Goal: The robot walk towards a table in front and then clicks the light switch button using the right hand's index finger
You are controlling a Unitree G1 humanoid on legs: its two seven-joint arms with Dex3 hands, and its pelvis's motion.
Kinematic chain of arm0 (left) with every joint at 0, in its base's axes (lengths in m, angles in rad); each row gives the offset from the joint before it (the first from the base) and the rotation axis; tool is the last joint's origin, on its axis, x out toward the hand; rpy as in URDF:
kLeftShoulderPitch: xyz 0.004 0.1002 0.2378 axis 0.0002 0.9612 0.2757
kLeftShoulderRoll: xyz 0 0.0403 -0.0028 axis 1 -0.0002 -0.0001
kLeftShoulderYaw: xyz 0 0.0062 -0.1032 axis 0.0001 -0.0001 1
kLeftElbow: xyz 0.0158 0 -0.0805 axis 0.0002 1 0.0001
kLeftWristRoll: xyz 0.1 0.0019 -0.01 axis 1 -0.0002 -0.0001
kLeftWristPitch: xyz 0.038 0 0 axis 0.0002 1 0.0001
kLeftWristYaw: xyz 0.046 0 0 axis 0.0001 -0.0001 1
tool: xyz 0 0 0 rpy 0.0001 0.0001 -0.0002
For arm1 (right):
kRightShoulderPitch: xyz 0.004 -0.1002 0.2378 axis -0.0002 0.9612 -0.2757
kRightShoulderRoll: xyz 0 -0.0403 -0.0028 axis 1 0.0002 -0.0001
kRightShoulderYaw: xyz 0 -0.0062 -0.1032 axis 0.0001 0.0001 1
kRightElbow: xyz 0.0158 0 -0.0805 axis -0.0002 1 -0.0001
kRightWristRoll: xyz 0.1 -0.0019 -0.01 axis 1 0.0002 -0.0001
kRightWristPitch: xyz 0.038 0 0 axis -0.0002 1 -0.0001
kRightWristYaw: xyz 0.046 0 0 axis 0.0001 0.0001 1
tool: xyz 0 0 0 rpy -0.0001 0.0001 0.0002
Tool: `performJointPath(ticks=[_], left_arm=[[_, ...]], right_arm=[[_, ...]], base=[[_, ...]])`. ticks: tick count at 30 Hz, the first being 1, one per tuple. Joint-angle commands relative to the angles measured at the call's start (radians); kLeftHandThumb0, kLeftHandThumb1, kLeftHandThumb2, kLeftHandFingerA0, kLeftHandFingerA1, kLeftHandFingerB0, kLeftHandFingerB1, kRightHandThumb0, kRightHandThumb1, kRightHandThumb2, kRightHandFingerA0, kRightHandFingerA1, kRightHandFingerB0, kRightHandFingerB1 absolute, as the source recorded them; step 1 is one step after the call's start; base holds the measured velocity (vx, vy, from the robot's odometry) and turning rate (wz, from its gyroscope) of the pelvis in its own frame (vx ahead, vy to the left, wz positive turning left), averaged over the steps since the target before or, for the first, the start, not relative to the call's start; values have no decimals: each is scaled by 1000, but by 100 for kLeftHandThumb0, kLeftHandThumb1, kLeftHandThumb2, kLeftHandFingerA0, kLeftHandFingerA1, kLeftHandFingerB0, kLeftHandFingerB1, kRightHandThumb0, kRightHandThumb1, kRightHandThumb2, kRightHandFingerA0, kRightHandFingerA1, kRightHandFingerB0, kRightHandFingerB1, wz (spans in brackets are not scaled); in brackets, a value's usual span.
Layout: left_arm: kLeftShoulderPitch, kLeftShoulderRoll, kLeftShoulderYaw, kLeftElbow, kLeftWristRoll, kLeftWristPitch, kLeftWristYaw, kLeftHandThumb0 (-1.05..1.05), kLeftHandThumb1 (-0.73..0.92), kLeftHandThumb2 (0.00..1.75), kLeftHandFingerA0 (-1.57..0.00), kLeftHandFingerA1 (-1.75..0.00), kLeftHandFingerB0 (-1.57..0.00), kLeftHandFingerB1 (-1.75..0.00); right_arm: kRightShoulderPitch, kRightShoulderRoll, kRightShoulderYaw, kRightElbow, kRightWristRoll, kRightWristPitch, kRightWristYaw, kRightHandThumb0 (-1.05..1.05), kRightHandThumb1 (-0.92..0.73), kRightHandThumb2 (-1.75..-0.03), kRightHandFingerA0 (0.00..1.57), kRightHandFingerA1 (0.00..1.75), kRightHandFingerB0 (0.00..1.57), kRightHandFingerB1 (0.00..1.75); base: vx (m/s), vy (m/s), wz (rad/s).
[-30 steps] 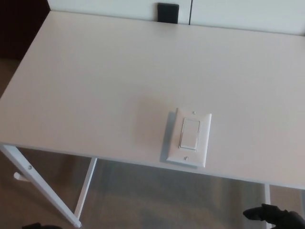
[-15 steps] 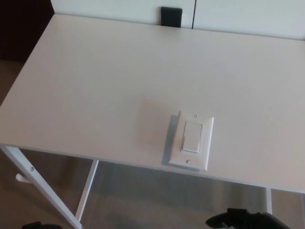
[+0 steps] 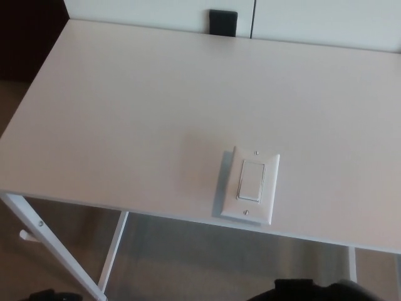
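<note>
We are standing close in front of the white counter (image 3: 125, 106), so we judge the walking part of the task to be as good as finished. The light switch (image 3: 250, 184), a white wall plate with a rocker button (image 3: 251, 180) in its middle, lies flat on the counter near the front edge, a little right of centre and within easy reach. Nothing touches it, so the press is not yet done. Of our right robot hand (image 3: 316, 290) only a dark shape shows at the bottom edge of the head view, below the counter's front edge and well short of the switch; we cannot tell whether it is open or closed, nor whether the index finger is singled out. Our left robot hand is not in view, unless the small dark patch at the bottom left corner belongs to it, which we cannot make out. What remains, as we judge it, is the whole of the second part: raising the right robot hand over the counter edge, bringing it above the rocker button, and pressing down on it.
</note>
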Motion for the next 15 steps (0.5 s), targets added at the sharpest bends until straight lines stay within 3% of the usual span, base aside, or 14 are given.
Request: performJointPath(ticks=[1,2,3,4,5,6,7,8,9,15], left_arm=[[-10,19,16,12,-6,14,-2,-31,46,54,-65,-43,-57,-38],[-10,18,16,12,-6,14,-3,-32,46,54,-65,-43,-57,-38],[-9,19,16,9,-4,15,-2,-32,46,54,-65,-43,-57,-38],[-14,16,20,28,-12,-4,-5,-31,45,54,-65,-43,-58,-39],[-14,18,17,27,-7,-7,-4,-32,46,54,-65,-43,-58,-38],[-9,18,15,22,-4,-5,-5,-32,46,54,-64,-43,-57,-38],[-7,20,13,19,0,-3,-5,-34,46,54,-65,-43,-57,-38],[-7,22,11,16,6,0,-2,-34,46,54,-65,-43,-57,-38],[-9,23,8,17,10,0,0,-33,46,55,-65,-43,-57,-38],[-8,31,11,0,7,9,-10,-32,47,54,-64,-43,-57,-38]], right_arm=[[27,49,-212,-331,91,-65,-84,-45,-68,-60,62,55,51,49],[16,74,-231,-352,23,-69,-114,-43,-51,-94,60,70,42,60],[7,96,-240,-365,-29,-73,-137,-43,-51,-94,60,70,42,60],[-32,156,-250,-371,-218,-108,-210,-47,-52,-94,60,68,42,59],[-62,188,-250,-336,-289,-168,-254,-42,-50,-93,54,67,39,59],[-84,211,-250,-306,-348,-204,-286,-44,-69,-59,50,51,46,47],[-104,222,-247,-289,-402,-208,-307,-51,-53,-90,38,58,34,55],[-125,233,-243,-274,-460,-207,-327,-51,-53,-90,38,58,34,55],[-153,238,-245,-248,-516,-222,-355,-46,-67,-60,39,46,42,45],[-277,211,-208,-137,-703,-187,-411,-52,-68,-60,26,42,31,36]], base=[[0,0,0],[0,0,0],[0,0,0],[0,0,0],[0,0,0],[0,0,0],[0,0,0],[0,0,0],[0,0,0],[0,0,0]])
